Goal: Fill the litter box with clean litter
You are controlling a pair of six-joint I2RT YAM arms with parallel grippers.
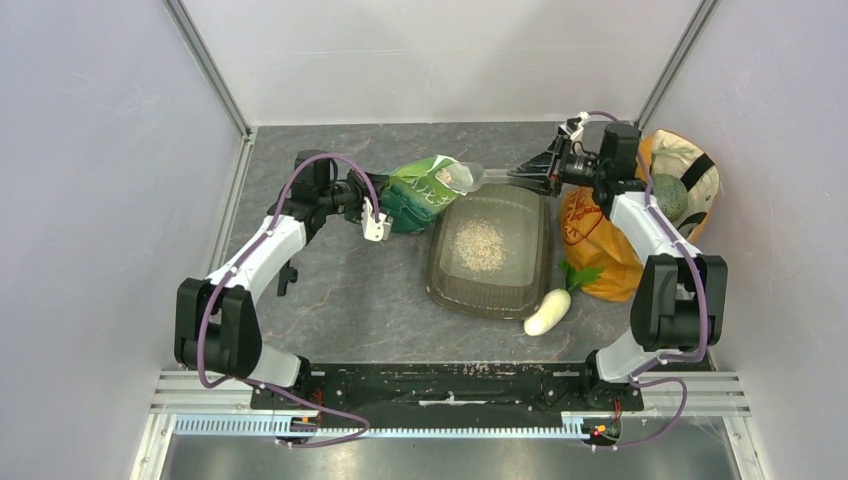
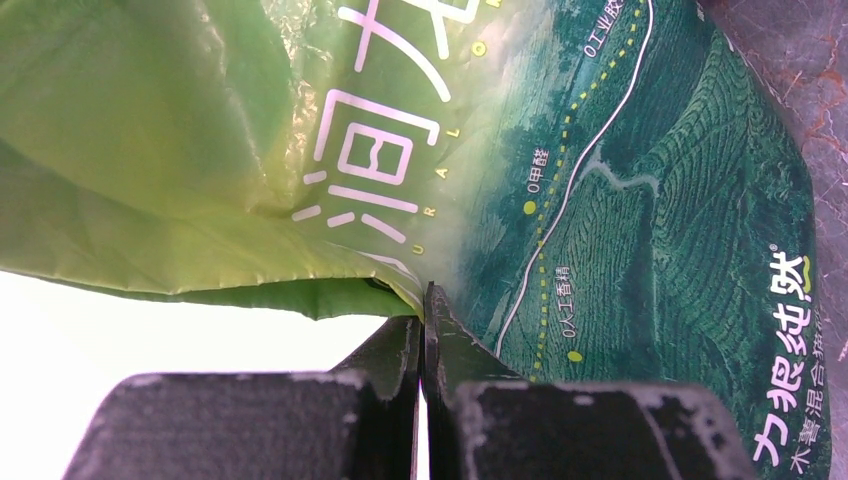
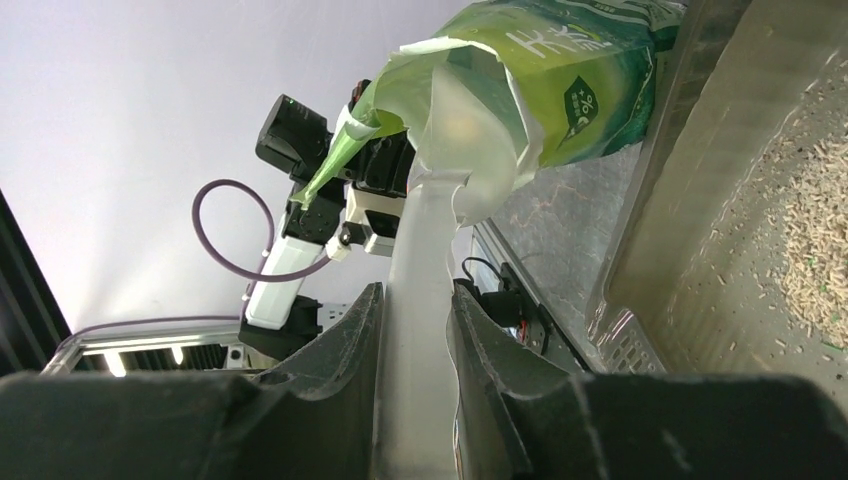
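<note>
Pouch (image 2: 640, 230) print reads "0甲醛", "0人工香精"; left fingers (image 2: 385, 355) pinch edge.

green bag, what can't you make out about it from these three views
1. Litter left inside the green bag: its printed film hides all but some at the open mouth.
2. Bag's mouth, right wrist view: a translucent scoop held by the right gripper blocks it.
3. Bag's outline, left wrist view: cut off by the frame edges; the left gripper covers the pinched fold.

glossy crinkled green pouch (image 1: 425, 190), smooth translucent plastic litter box (image 1: 525, 215), grainy clean litter (image 1: 480, 243).
</note>
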